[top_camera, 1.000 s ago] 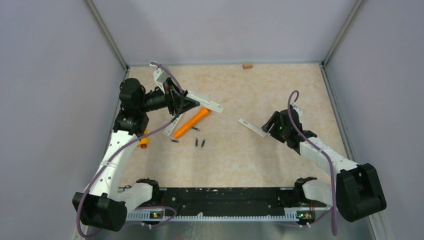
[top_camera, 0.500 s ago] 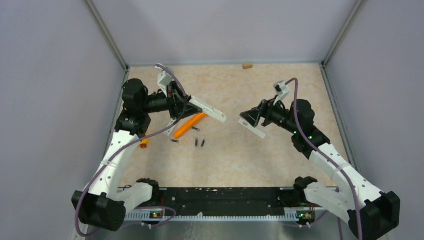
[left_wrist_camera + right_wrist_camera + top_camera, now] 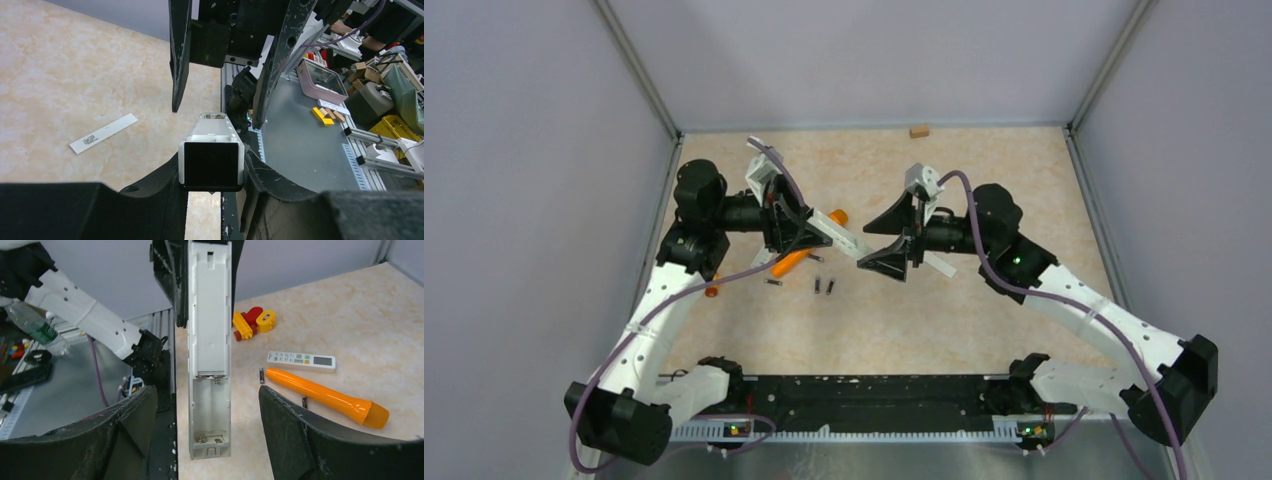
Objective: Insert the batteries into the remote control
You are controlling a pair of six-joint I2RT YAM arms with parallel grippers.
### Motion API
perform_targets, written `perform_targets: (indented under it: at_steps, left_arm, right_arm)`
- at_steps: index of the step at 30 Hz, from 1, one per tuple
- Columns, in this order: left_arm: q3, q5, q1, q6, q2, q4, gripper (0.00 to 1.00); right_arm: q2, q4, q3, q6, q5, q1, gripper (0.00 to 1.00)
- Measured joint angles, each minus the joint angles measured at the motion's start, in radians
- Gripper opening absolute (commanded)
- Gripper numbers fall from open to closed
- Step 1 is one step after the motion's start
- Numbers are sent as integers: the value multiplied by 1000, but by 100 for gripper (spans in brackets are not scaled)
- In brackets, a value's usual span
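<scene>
My left gripper point(image 3: 809, 225) point(image 3: 212, 170) is shut on the white remote control point(image 3: 849, 240) point(image 3: 209, 340) and holds it above the table, back side up. Its battery compartment point(image 3: 210, 415) is uncovered and empty, springs showing. Facing it, my right gripper point(image 3: 886, 240) point(image 3: 215, 440) stands open, one finger on either side of the remote's free end without touching it. Several batteries point(image 3: 823, 286) point(image 3: 261, 375) lie on the table beside the orange tube point(image 3: 792, 261) point(image 3: 325, 395). The white battery cover point(image 3: 103, 133) point(image 3: 941, 264) lies flat on the table.
A second small white remote point(image 3: 301, 360) lies past the orange tube. Red and yellow toy bricks point(image 3: 252, 322) point(image 3: 712, 291) sit near the left arm. A small wooden block point(image 3: 918, 130) rests at the back wall. Grey walls close in three sides.
My right gripper opened wide, left the battery cover on the table and swung left to the remote's free end. My left arm carried the remote a little back toward my base.
</scene>
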Motion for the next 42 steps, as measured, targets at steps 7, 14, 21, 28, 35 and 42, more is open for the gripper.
perform_targets:
  at_steps: [7, 14, 21, 28, 35, 42]
  left_arm:
    - [0, 33, -2, 6, -24, -6, 0]
    - [0, 48, -5, 14, -42, -5, 0]
    - [0, 45, -6, 14, -47, -1, 15]
    - [2, -34, -7, -7, -50, 5, 98]
    - [3, -294, -8, 31, -67, -92, 99]
    - [-2, -750, -7, 31, -72, -193, 99]
  right_arm:
    - [41, -33, 17, -61, -61, 40, 52]
    - [70, -53, 53, -55, -108, 41, 40]
    - [80, -94, 80, -45, -122, 46, 5]
    - [79, -98, 84, -48, -58, 51, 0]
    - [58, -170, 83, -60, 183, 58, 0]
    - [59, -278, -29, -52, 615, 82, 0]
